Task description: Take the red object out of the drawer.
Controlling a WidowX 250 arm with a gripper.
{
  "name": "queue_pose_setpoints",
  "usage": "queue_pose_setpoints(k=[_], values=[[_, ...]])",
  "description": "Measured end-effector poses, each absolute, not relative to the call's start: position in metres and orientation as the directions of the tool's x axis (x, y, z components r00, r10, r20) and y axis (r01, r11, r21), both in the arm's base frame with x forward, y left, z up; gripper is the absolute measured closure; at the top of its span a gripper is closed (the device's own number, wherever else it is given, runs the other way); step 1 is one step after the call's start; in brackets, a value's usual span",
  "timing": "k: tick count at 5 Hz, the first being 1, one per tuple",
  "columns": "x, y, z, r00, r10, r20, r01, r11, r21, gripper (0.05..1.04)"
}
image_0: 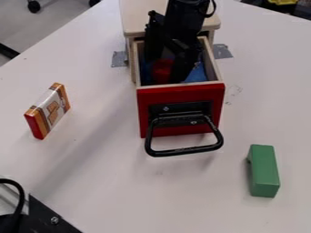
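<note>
While the black gripper (168,69) is hanging down into the open drawer (180,95), the red object (160,67) is lying inside, low between the drawer's left and right walls and nearer the left one. It is sitting right at the gripper's lower end, partly hidden by it; how far the gripper is open, and whether it is gripping the object, I cannot tell. Blue material (197,74) is showing beside it, toward the drawer's right wall.

The drawer is jutting from a pale wooden cabinet (137,18), its black handle (184,150) facing the camera. Grey tape (119,59) is sticking to the table (103,173) beside the cabinet. A small patterned box (50,110) is resting toward the table's left edge, and a green block (263,170) is lying right of the handle.
</note>
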State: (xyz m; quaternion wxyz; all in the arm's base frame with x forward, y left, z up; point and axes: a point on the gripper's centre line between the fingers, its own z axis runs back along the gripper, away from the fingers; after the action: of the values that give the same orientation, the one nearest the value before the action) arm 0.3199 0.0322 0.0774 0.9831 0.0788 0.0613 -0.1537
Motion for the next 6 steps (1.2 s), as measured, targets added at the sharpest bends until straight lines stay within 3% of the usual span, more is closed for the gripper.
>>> queue_pose_setpoints(k=[1,2,5,6], values=[[0.320,0.037,0.075,0.945,-0.296,-0.139,0.314,0.939,0.140,0.127],[0.314,0.045,0.070,0.948,-0.283,-0.146,0.301,0.946,0.121,0.358],[0.313,0.058,0.084,0.959,-0.243,-0.142,0.252,0.967,0.046,0.375],[0.313,0.056,0.101,0.962,-0.243,-0.125,0.247,0.969,0.014,0.375]])
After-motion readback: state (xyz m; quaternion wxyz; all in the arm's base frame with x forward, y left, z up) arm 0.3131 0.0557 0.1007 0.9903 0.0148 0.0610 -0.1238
